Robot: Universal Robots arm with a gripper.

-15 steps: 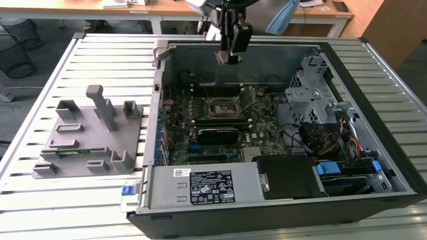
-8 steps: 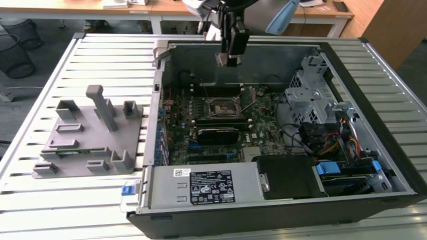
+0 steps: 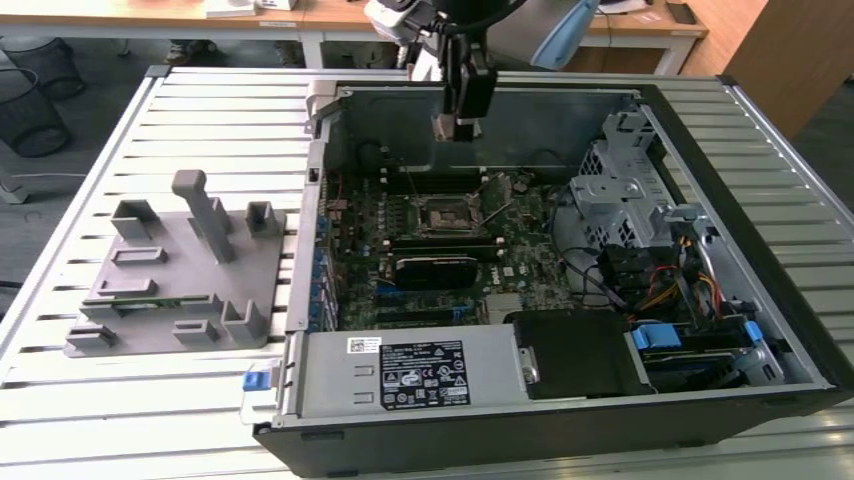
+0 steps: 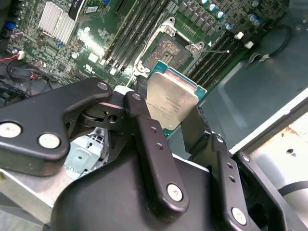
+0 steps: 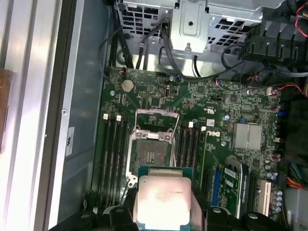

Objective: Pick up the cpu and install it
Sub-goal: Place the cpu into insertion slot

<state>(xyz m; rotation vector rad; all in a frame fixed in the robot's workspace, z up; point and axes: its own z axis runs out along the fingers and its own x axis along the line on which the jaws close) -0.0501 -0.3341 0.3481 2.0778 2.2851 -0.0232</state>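
**Grip check: cpu held, socket open below**

Gripper [image 3: 458, 125] is closed on the cpu [image 4: 171, 103]. In the second wrist view the two black fingers [image 4: 144, 125] pinch it by opposite edges, with the silvery lid face-on to the camera and the green substrate rim showing along the far side. The first wrist view shows the same chip [image 5: 161, 202] sitting between the finger links.

In the exterior view the gripper hangs inside the pc case [image 3: 747, 210], at about 12 o'clock from the socket [image 3: 441, 212] and well above the motherboard [image 3: 441, 260]. The cpu is clear of the socket, not seated. The socket [image 5: 151, 151] looks empty and its load frame [image 5: 156, 120] is swung up. The grey holder [image 3: 174, 270] sits outside the case at 9 o'clock, and the drive cage [image 3: 621, 180] is at 3 o'clock from the socket.

My handling read:
- Weight and stiffness: light, thin and rigid, so it won't flex in the pinch.
- Slip: the metal lid is smooth and the edges are shallow. I'd call it slip-prone, and it could twist if the clamp is off-centre.
- Fragility: the underside contacts and socket pins are the weak parts, so no scraping and no tilted contact.
- Hold point: opposite side edges only, faces untouched. That is how I'm holding it now, and the pinch looks roughly centred.

I can't judge the corner-mark alignment from here.
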